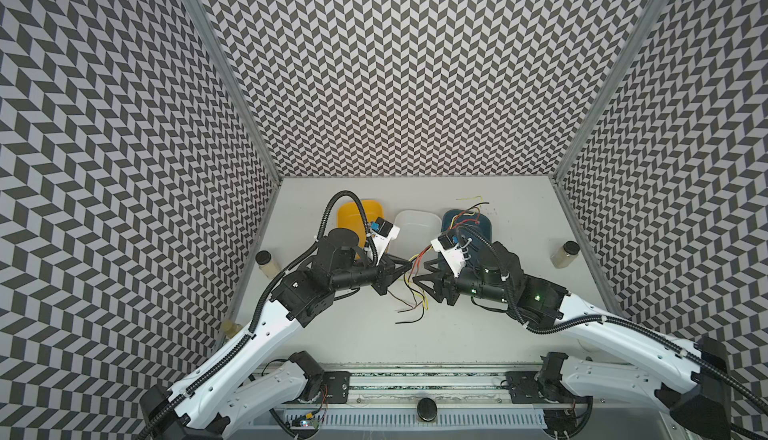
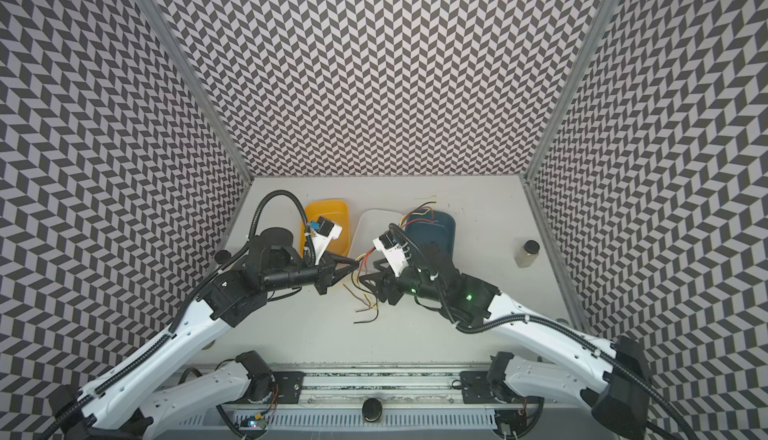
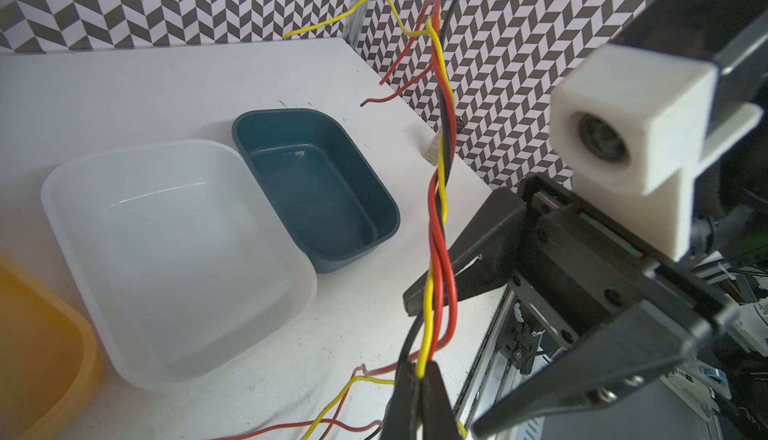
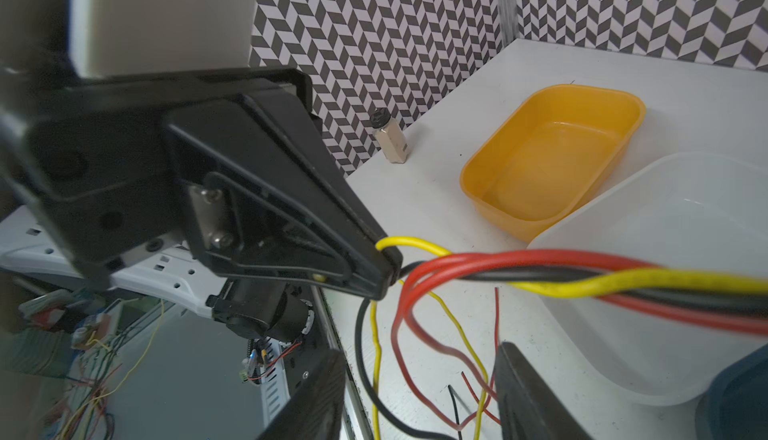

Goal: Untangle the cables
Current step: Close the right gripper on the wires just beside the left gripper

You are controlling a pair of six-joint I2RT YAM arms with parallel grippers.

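The twisted bundle of thin red, black and yellow cables (image 3: 440, 226) is pinched near its lower part by the shut left gripper (image 3: 419, 375), presumably as an anchor while strands are drawn away. The right gripper (image 4: 417, 353) is held just beside that pinch, jaws apart and gripping nothing, likely set for a grasp. In a top view loose ends seem to lie over the dark teal plastic tub (image 2: 442, 230). In the left wrist view that tub is shown empty, with the ends raised in air beyond the left gripper.
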